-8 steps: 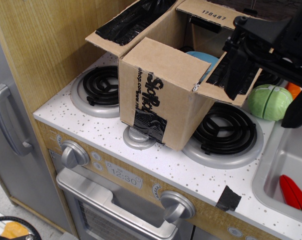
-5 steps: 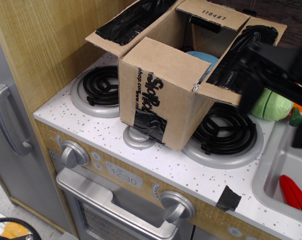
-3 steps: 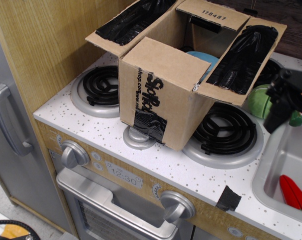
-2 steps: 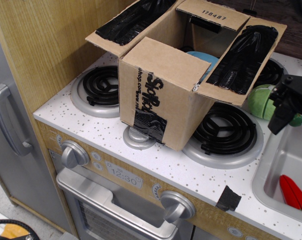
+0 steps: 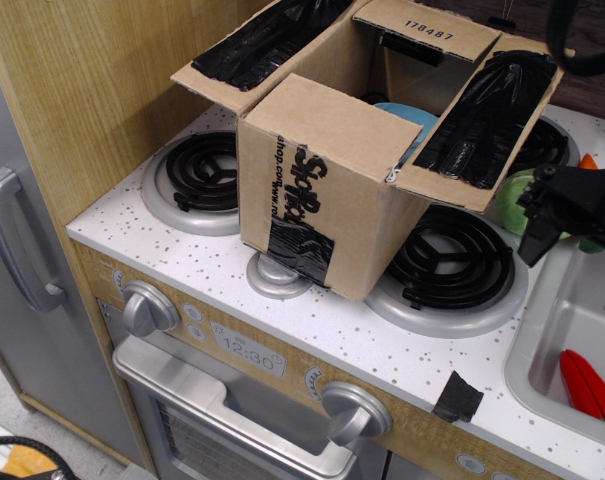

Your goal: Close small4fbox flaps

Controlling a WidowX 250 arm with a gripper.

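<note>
The small4fbox stands on the toy stove, brown cardboard with black "Shop" lettering and a black tape strip on its side. All four flaps stand open: the left long flap and the right long flap lined with black tape, the far short flap printed "178487", and the near short flap tilted over the opening. A blue object shows inside. My black gripper is at the right edge, below and right of the right long flap, apart from it. Its jaws are not clearly shown.
Black coil burners sit left and right of the box. A green toy vegetable lies behind the gripper. A sink at right holds a red toy. A black tape piece lies near the counter's front edge.
The gripper has swung away from above the right long flap, down and to the right, then edged slightly left. The box and flaps have not moved.
</note>
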